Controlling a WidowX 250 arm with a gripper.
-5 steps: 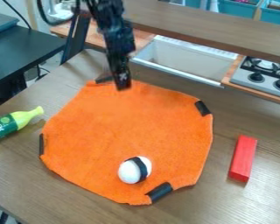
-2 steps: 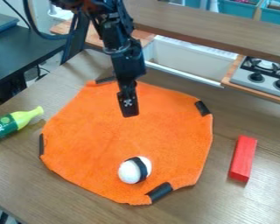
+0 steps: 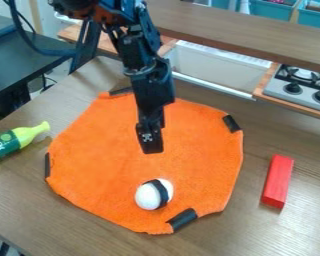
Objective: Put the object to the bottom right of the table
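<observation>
In the camera view, we see the black gripper [image 3: 152,149] hanging over the orange cloth [image 3: 109,145], pointing down, with the white egg-shaped toy with a black band [image 3: 149,196] lying almost directly below it in the view, toward the near edge of the cloth. We take this toy to be the object meant, since the task names none. The toy lies apart from the jaws, and we cannot tell from this angle whether they are open or closed; nothing shows held in them. Its long axis seems to slant from lower left to upper right, with the band crossing it. So we judge that the arm needs to come nearer to us and lower, hardly sideways, and close across the band's narrow middle; stopping short could nudge the rounded toy into a roll. From there, the bottom right of the wooden table [image 3: 276,235] lies to the right, below the red block [image 3: 277,181].
</observation>
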